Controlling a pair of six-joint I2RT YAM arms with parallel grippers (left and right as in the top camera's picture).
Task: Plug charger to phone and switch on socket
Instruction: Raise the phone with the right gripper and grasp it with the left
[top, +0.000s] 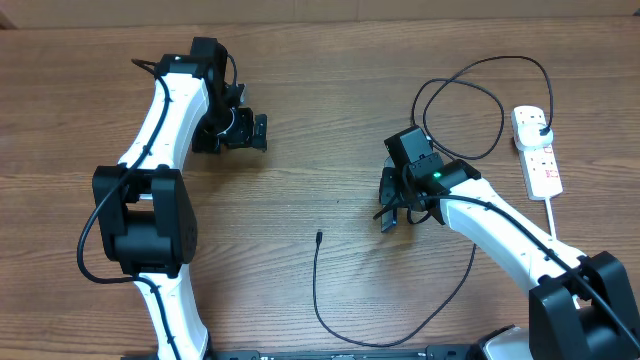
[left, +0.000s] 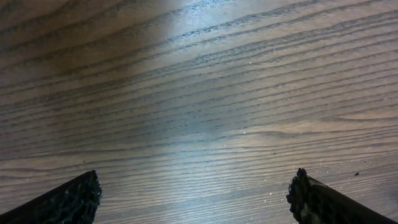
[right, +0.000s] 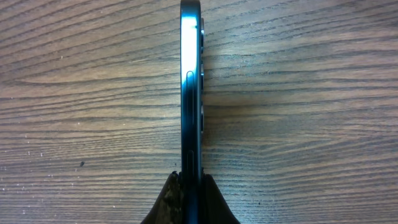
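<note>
Slim phone (right: 189, 93) on edge; black charger (top: 314, 280) looped from white socket (top: 537, 150), tip apart from phone.

Left gripper (left: 198, 193) hangs over a brown wood-grain table (left: 205, 93), seen from the wrist cam. Its two black, rough-textured fingertips (left: 71, 199) poke in at the btm-left and btm-right corners, spread wide apart w/ jaws fully parted. Bare planking fills the gap btwn them. Grain lines run roughly left to right across the frame, tilting slightly up toward the right. A pale sheen of light sits at top centre; the upper-left corner lies in darker shade.
</note>
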